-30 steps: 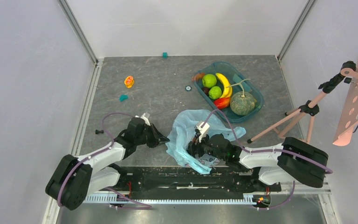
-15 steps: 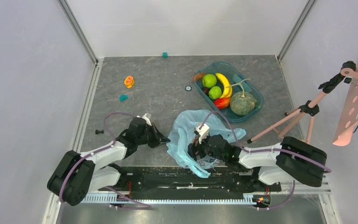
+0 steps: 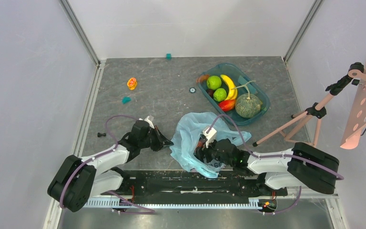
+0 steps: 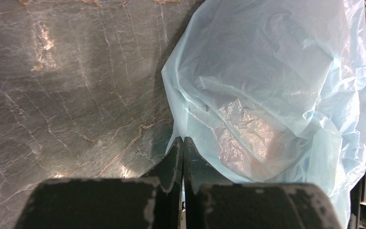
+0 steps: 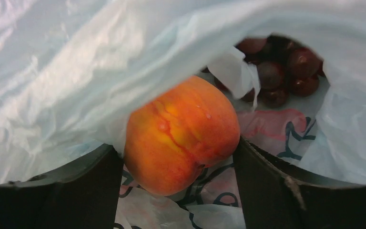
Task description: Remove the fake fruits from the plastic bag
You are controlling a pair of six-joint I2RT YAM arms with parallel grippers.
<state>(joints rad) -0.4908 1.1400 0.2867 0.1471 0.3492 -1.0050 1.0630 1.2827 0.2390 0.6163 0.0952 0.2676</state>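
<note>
The light-blue plastic bag (image 3: 190, 133) lies crumpled near the table's front edge. My left gripper (image 3: 168, 141) is shut on its left edge; in the left wrist view the jaws (image 4: 183, 141) pinch a fold of the bag (image 4: 267, 86). My right gripper (image 3: 201, 150) reaches inside the bag. In the right wrist view its fingers (image 5: 262, 186) are closed against both sides of the pinkish-orange peach (image 5: 181, 133), which rests on the bag's printed floor. The dark purple grape bunch (image 5: 281, 71) lies deeper in the bag. The melon (image 3: 248, 106) and two green apples (image 3: 214, 82) sit in the teal tray.
The teal tray (image 3: 264, 98) at the back right also holds a yellow banana (image 3: 228, 85) and a red-orange mango (image 3: 226, 105). A pink tripod (image 3: 310, 114) stands on the right. Small toys (image 3: 132, 83) lie at the back left.
My right gripper has shifted a little to the right and farther into the bag, and the bag's near flap has moved with it. The left arm has barely moved.
</note>
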